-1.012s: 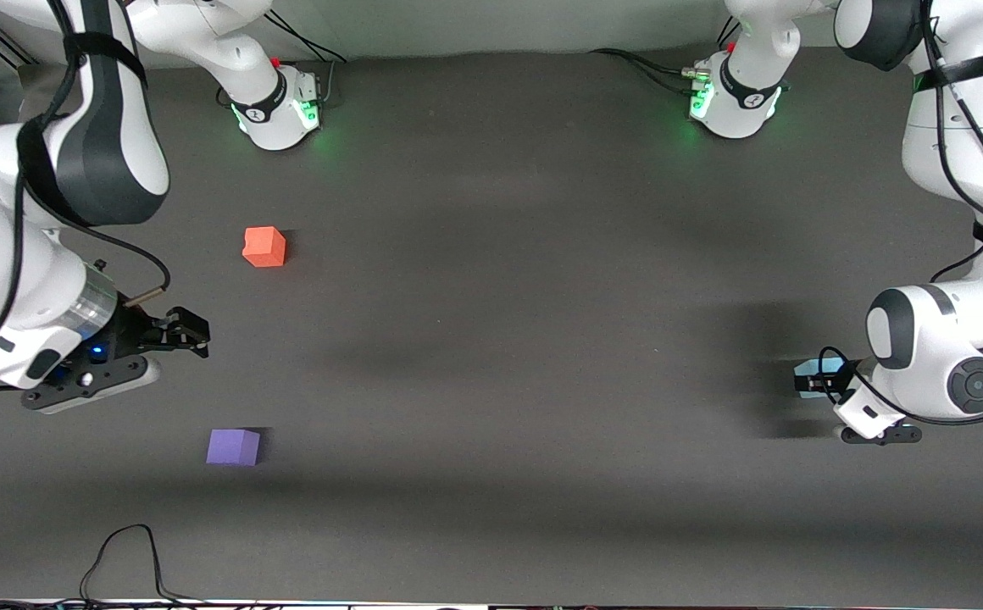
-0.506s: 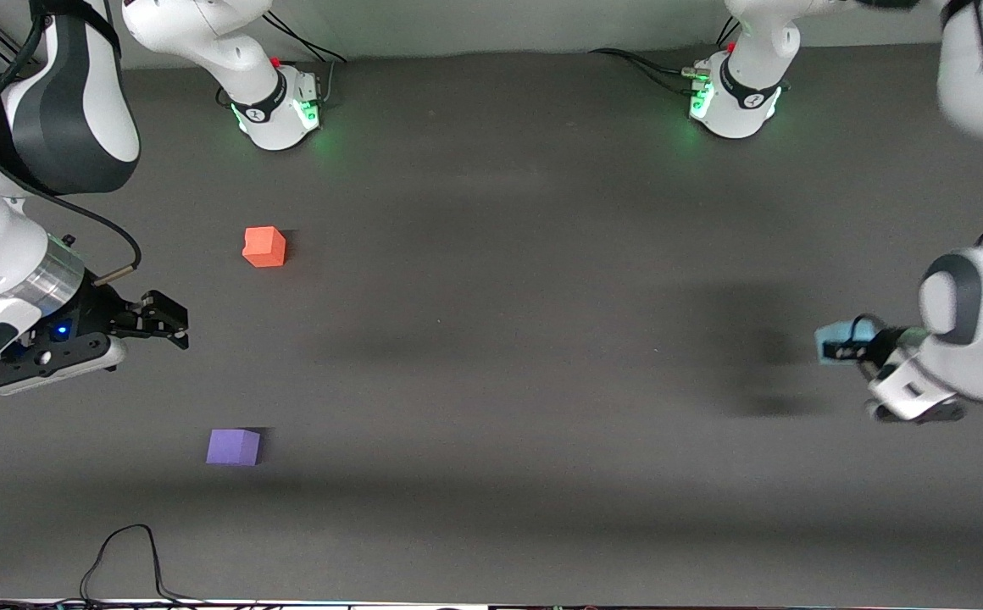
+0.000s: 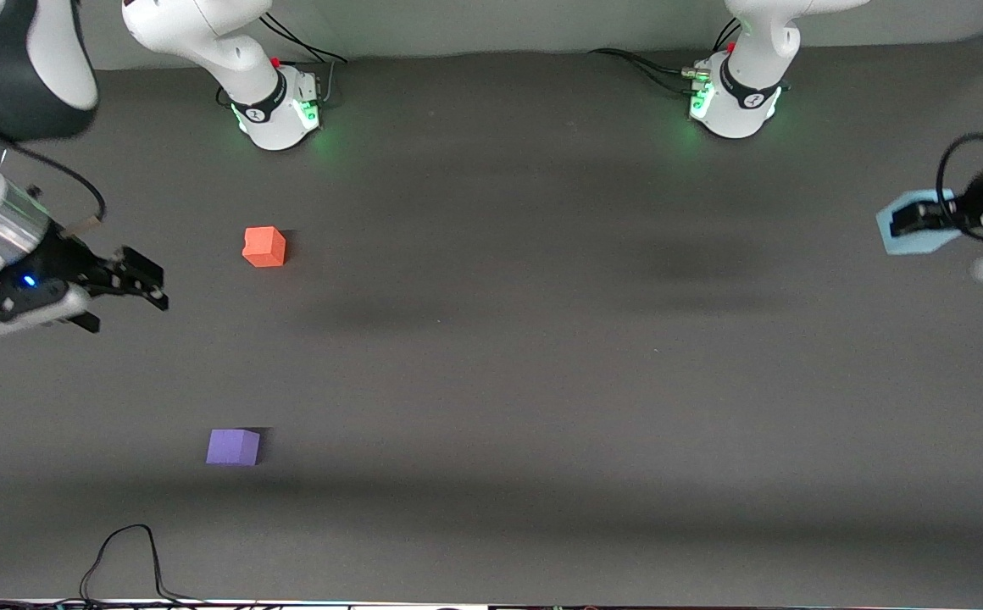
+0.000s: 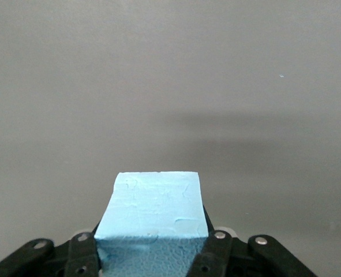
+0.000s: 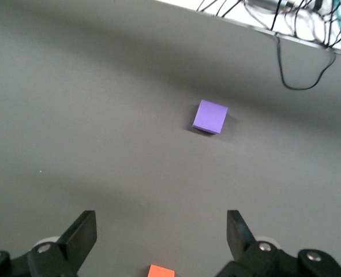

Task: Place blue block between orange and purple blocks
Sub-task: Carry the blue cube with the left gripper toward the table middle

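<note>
My left gripper is shut on the pale blue block and holds it up in the air over the left arm's end of the table. The block fills the space between the jaws in the left wrist view. The orange block lies on the table toward the right arm's end. The purple block lies nearer the front camera than the orange one. My right gripper is open and empty, in the air beside the orange block. The right wrist view shows the purple block and an edge of the orange block.
The dark grey table spreads between the two arms' ends. A black cable loops at the table's front edge near the purple block. The two arm bases stand along the table's farthest edge.
My left gripper has risen and swung away toward the left arm's end with the blue block in it. My right gripper has drawn back and up toward the right arm's end, still open.
</note>
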Tool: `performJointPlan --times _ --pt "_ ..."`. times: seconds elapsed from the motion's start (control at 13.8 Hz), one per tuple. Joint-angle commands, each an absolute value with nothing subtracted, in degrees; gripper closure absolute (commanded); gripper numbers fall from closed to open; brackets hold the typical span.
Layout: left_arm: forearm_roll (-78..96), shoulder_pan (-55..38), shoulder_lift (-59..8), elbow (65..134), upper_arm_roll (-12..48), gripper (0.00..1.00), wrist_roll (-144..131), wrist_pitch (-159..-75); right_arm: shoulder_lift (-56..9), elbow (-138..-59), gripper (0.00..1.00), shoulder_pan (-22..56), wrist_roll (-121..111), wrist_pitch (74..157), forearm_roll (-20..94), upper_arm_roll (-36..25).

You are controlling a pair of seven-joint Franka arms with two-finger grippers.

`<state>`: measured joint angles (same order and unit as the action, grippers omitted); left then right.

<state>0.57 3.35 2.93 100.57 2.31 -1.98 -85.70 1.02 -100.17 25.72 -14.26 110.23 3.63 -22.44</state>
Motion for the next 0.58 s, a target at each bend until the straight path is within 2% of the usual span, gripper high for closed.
performJointPlan --times 0.0,0.14,0.29,0.51 --pt "2.1 -1.74 1.51 102.49 8.94 0.77 -17.69 -89.46 3.25 -101.08 0.0 26.19 -15.21 108.74 2.37 -22.32" --pt "3.51 -5.87 -3.13 100.04 14.74 0.77 -31.48 -94.2 4.04 -100.99 0.0 26.28 -14.85 106.44 2.29 -22.33" --pt "2.82 -10.96 -10.68 94.69 19.4 0.77 -43.97 -97.89 4.13 -101.08 0.0 23.31 -15.72 106.17 2.46 -21.19" --pt "-0.07 -23.16 -24.74 84.23 20.13 0.76 -61.64 -104.39 4.3 -100.55 0.0 12.68 -15.73 102.59 2.99 -10.93"
